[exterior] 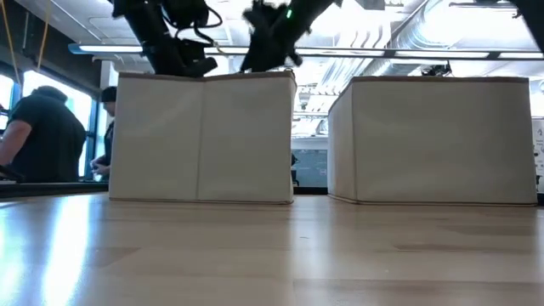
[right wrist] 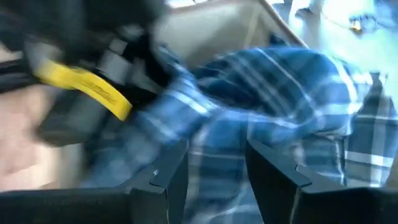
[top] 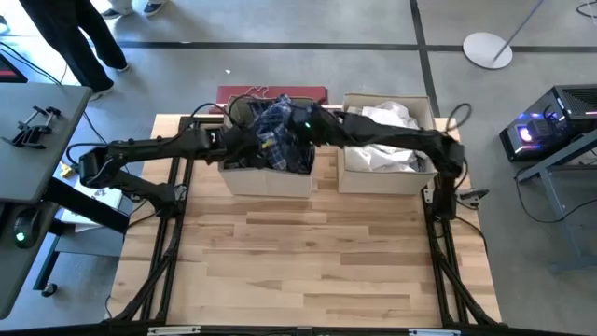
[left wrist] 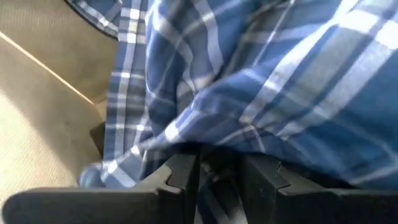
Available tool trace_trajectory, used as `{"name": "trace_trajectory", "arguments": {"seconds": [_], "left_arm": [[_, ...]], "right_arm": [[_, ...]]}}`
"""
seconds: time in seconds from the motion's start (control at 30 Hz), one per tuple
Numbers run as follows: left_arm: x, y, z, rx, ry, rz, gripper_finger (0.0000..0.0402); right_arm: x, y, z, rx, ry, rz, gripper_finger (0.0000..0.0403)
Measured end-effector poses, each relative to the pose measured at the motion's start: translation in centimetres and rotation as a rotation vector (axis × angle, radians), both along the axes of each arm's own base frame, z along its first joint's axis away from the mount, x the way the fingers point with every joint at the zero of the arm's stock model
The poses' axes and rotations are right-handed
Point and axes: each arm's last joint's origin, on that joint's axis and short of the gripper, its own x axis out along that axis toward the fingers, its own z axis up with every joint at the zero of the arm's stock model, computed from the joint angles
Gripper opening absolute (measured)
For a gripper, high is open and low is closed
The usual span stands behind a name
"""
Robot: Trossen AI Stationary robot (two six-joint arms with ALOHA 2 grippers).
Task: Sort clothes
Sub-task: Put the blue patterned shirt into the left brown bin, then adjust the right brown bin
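Note:
The blue plaid shirt (top: 272, 114) lies heaped with dark pieces (top: 297, 157) in the left beige box (top: 266, 182). White and pale grey shirts (top: 384, 140) fill the right beige box (top: 382, 182). Both arms reach down into the left box. My left gripper (left wrist: 221, 177) comes from the table's left and is shut on plaid cloth. My right gripper (right wrist: 216, 177) comes from the right, across the right box, with plaid cloth between its fingers. In the low view the box walls (exterior: 204, 140) hide both grippers. My left gripper pinches a bunched fold of the plaid shirt (left wrist: 217, 158) between its two fingers, inside the left box. The rest of the shirt heaps up beyond the fingers. One layer or several, I cannot tell. My right gripper holds bunched plaid cloth (right wrist: 217, 162) between its two fingers (right wrist: 169, 180), reaching slanting down from the right. The shirt spreads out beyond the fingers, slack, over the left box. My left arm, with its yellow label (right wrist: 87, 87), is close beside it.
The two boxes stand side by side at the table's far middle. A dark red mat (top: 270, 93) lies behind the left box. The bare wooden table (top: 308, 261) stretches from the boxes to the near edge. People stand beyond the table's left (exterior: 42, 127).

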Motion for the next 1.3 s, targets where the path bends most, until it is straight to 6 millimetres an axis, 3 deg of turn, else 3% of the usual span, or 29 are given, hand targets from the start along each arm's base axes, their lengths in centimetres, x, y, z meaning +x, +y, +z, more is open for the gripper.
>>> {"name": "trace_trajectory", "arguments": {"seconds": [0.1, 0.27, 0.37, 0.5, 0.67, 0.73, 0.83, 1.0, 1.13, 1.3], "left_arm": [[0.0, 0.5, 0.1, -0.002, -0.012, -0.021, 0.0083], [-1.3, -0.4, 1.7, 0.023, -0.053, -0.063, 0.0081], [-2.2, -1.3, 3.6, 0.045, -0.155, -0.094, 0.0081], [-3.1, -2.3, 5.8, 0.101, -0.284, -0.144, 0.0081], [-4.4, -3.2, 7.9, 0.205, -0.38, -0.172, 0.008], [-5.0, -3.7, 8.7, 0.233, -0.414, -0.178, 0.008], [-5.9, -4.7, 9.5, 0.281, -0.423, -0.238, 0.008], [-6.4, -7.9, 9.9, 0.379, -0.379, -0.294, 0.008], [-6.4, -10.8, 9.7, 0.434, -0.358, -0.34, 0.008], [-5.9, -15.3, 8.9, 0.417, -0.391, -0.447, 0.008]], "right_arm": [[0.9, -3.3, -2.5, 0.051, 0.063, -0.059, 0.0144], [1.2, -7.6, -8.3, 0.138, 0.176, -0.128, 0.0144], [1.2, -8.6, -10.6, 0.139, 0.249, -0.153, 0.0144], [1.7, -8.5, -11.5, 0.064, 0.29, -0.138, 0.0144], [2.1, -6.6, -8.2, -0.019, 0.245, -0.136, 0.0144], [2.1, -5.4, -5.3, -0.049, 0.177, -0.115, 0.0144], [0.2, -3.3, 0.4, -0.083, 0.05, -0.091, 0.0144], [-4.8, 1.5, 6.5, -0.147, -0.023, -0.008, 0.0144], [-10.8, 6.5, 10.5, -0.184, -0.11, 0.073, 0.0144], [-18.0, 13.5, 10.6, -0.077, -0.234, 0.199, 0.0144]]}}
